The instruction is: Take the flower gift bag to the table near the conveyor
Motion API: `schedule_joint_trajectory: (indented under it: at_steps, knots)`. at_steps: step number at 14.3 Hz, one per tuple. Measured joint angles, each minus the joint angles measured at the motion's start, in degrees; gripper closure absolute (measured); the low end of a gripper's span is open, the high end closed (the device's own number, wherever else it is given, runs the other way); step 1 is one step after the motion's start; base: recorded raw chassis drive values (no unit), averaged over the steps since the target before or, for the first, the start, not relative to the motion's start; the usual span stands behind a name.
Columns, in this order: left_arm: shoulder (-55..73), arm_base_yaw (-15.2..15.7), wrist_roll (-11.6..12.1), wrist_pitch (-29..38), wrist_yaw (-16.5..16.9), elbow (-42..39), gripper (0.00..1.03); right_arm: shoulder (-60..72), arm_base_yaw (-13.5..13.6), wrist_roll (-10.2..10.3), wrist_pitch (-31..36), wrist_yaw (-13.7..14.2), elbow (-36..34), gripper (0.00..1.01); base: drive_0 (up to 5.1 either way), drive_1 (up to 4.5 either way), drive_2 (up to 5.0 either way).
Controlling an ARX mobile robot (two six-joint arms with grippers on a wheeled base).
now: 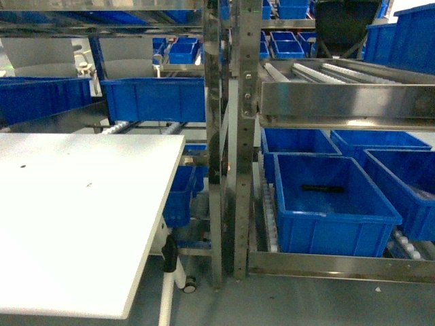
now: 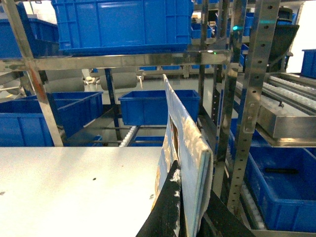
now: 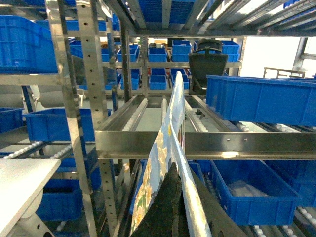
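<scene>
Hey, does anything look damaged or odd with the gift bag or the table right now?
The gift bag, pinched flat in the left gripper, has a frayed, whitish edge near the grip. The right gripper also clamps a flat printed bag. The table shows only a few dark specks. Neither bag appears in the head view.

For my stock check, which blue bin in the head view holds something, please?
The front bin at lower right: a dark bar lies on its floor; no other bin shows contents.

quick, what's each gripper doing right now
left gripper: shut on the flower gift bag
right gripper: shut on another flat printed bag
</scene>
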Motion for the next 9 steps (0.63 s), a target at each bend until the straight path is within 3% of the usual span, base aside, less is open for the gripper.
schedule_joint_trajectory:
  at_steps: [9]
  knots:
    - [0.0,0.0,0.0,-0.1,0.0,0.0,1.01,-0.3,0.0,0.0,0.2,0.0,0.0,0.99,-5.0,2.27,2.6]
